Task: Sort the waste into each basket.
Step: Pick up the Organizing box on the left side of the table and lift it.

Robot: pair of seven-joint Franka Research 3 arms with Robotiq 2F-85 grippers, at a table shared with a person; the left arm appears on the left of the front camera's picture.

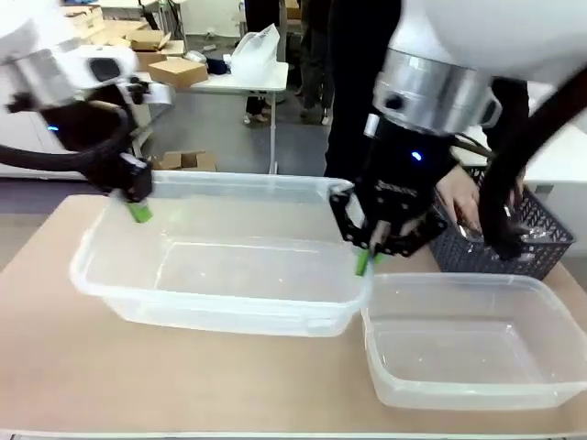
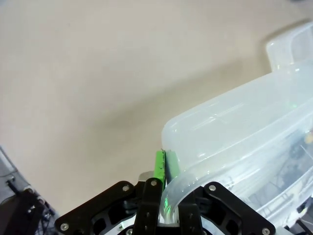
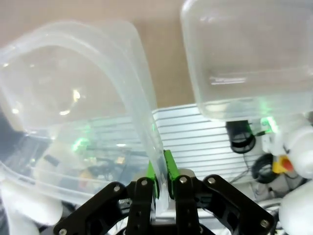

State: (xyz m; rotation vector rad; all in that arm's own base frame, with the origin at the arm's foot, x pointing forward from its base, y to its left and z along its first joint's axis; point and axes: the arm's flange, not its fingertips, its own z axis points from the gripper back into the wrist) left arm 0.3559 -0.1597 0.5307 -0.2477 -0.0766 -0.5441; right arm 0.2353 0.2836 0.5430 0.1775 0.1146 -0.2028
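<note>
Nearest, the smaller clear tub sits front right on the table, nothing in it; likely one sorting basket. Just behind and left is the large clear tub; its corner touches or overlaps the small one, cannot tell which. The left gripper pinches its left rim, and the right gripper pinches its right rim. Farther right, a person's hand is at the dark lattice basket, contents too blurred. Step looks like a two-arm carry of the large tub, sorting not begun. Next move needs both arms in step, tub level, set down clear of the small one.
</note>
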